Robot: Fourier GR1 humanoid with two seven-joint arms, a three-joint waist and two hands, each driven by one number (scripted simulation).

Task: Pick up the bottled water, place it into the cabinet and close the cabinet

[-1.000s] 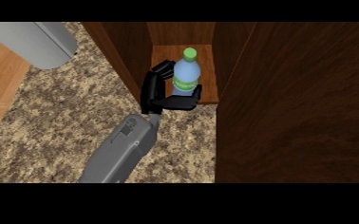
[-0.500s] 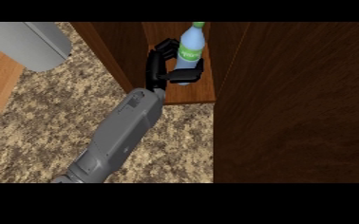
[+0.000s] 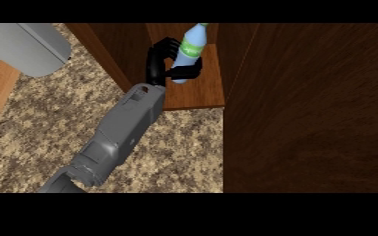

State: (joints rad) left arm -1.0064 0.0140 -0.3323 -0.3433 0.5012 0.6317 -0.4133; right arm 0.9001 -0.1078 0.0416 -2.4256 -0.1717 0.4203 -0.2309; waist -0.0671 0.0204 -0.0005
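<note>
Bottled water (image 3: 189,47): inside the open cabinet (image 3: 199,92), above its wooden shelf floor, tilted with the green cap toward the back. Whether its base touches the shelf, cannot tell. Left hand (image 3: 159,62): fingers curled round the bottle's lower half, thumb across the front. Cabinet door (image 3: 303,110) stands open at right. Speckled counter (image 3: 44,125) below; grey object (image 3: 29,47) upper left.

Single head view: steep downward, close over counter (image 3: 44,125), cabinet (image 3: 310,105).

Speckled granite counter (image 3: 184,150), grey rounded object (image 3: 29,47) upper left; light wood strip (image 3: 6,85) at left edge
</note>
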